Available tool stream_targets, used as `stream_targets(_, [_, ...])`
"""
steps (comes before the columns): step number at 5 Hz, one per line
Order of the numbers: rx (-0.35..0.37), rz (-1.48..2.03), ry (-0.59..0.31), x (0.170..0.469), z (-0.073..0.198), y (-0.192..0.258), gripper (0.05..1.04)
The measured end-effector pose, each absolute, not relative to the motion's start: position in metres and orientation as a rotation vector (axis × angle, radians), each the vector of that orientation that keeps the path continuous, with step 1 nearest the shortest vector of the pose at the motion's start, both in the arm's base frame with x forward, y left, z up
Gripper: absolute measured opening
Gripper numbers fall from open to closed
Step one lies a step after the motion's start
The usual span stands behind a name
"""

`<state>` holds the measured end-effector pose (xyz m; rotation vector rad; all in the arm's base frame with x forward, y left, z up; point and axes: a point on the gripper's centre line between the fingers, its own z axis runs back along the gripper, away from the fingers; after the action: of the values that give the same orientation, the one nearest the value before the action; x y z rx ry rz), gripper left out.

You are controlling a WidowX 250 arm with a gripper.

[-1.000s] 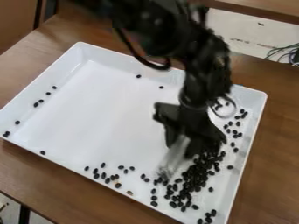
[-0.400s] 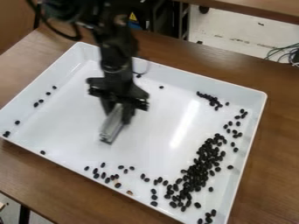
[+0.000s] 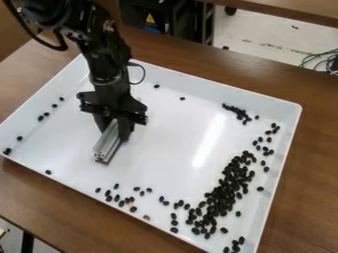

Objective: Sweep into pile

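Note:
The gripper (image 3: pixel 113 129) hangs over the left-centre part of the white tray (image 3: pixel 165 148), shut on a silver metal bar (image 3: pixel 108 142) that slants down to the lower left. Black beans (image 3: pixel 228 188) lie in a dense elongated heap along the tray's right side. A small cluster of beans (image 3: pixel 239 113) sits near the upper right, with loose ones below it. More beans (image 3: pixel 119 198) are scattered along the front edge, and several single ones lie by the left wall. Whether the bar touches the tray floor, I cannot tell.
The tray's raised walls enclose the work area, on a brown wooden table (image 3: pixel 316 163). Two lone beans (image 3: pixel 182 98) lie near the back wall. Behind the table stand dark equipment (image 3: pixel 148 17) and, at the right, some cables (image 3: pixel 322 60).
The gripper has swung from the bean heap at the right over to the left part of the tray, carrying the bar. The small upper-right cluster has come into view.

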<state>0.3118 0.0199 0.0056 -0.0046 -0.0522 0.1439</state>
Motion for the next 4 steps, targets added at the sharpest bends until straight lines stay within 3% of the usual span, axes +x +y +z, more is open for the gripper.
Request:
stream_targets(1, [-0.032,0.120,-0.042,0.309,0.004,0.015,0.715])
stream_targets(2, [-0.019,0.119,-0.072,0.308,0.019,0.016,0.995])
stream_targets(4, [0.057,0.067,-0.102,0.304,0.075,-0.002,1.003])
